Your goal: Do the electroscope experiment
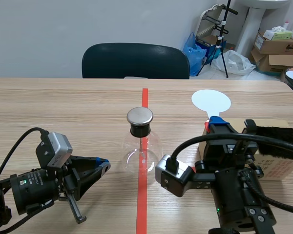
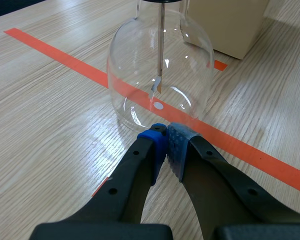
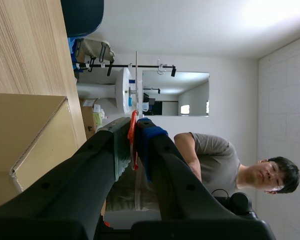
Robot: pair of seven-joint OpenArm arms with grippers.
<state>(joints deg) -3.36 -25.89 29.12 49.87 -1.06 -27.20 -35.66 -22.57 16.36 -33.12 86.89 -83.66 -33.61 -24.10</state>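
Two grippers are both standing closed. The left gripper (image 2: pixel 166 136) is pressing its pads together on nothing, tips lying just beside the base of the glass electroscope flask (image 1: pixel 141 148) — the flask is standing upright on the red tape line (image 1: pixel 142 200) at mid-table, wearing its metal cap (image 1: pixel 139 116). The right gripper (image 3: pixel 135 131) is pinching the thin orange-red handle (image 3: pixel 131 150) of the white disc (image 1: pixel 211 101) — it is hanging beside a cardboard box (image 1: pixel 281 166), where a black furry cloth (image 1: pixel 278 134) is lying.
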